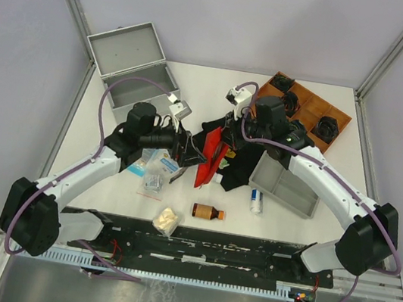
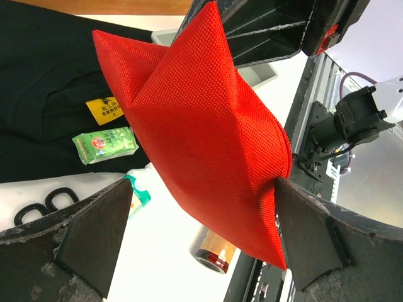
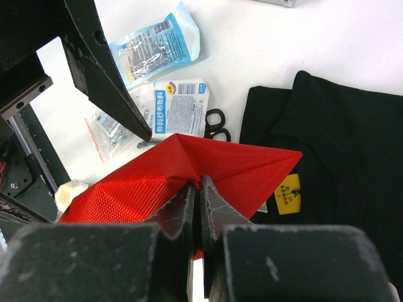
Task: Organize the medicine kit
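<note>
The right claw (image 3: 196,189) pinches the red pouch (image 3: 214,167) by its fold above the middle of the worktop (image 1: 212,84). The left claw (image 2: 201,189) is spread around the pouch's lower end. The medicine kit (image 1: 130,71) sits open at the far left corner. This looks like a hand-over, so next the left claw must close on the fabric.

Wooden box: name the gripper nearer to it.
Right. The right gripper, shut on the red pouch, is left of the wooden box; the open left gripper lies farther left, across the pouch.
</note>
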Tool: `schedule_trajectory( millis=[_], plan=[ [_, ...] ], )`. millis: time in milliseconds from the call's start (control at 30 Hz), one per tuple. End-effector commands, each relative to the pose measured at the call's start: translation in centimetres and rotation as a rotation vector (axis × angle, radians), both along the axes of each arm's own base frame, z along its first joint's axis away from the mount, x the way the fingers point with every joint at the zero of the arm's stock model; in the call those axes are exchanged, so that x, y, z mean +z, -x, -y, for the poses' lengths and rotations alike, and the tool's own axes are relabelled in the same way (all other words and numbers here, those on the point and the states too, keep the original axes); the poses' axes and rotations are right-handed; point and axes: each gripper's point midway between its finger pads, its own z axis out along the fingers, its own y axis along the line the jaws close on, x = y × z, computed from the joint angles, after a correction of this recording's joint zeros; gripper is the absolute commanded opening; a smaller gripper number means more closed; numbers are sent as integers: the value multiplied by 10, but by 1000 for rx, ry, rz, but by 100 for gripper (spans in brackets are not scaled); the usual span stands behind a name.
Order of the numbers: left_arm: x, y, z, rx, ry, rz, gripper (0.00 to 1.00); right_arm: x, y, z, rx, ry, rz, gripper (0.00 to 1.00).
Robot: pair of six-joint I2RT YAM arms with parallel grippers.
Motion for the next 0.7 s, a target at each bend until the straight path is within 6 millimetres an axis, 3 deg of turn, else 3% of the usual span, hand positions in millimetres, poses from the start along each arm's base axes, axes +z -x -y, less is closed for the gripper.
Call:
schedule_trajectory(
  millis=[0,400,500,667],
  plan=[
    [23,-6,6,4,41,54,100,23,-10,-7,-7,-43,42,1],
    [17,-9,15,27,11,45,100,21,-10,-8,-5,-43,31,1],
    [12,-18,12,79,-11,41,95,22,-10,-8,-5,-44,33,0],
    [2,-34,5,172,-50,30,79,22,-9,-8,-4,-44,34,0]
  ],
)
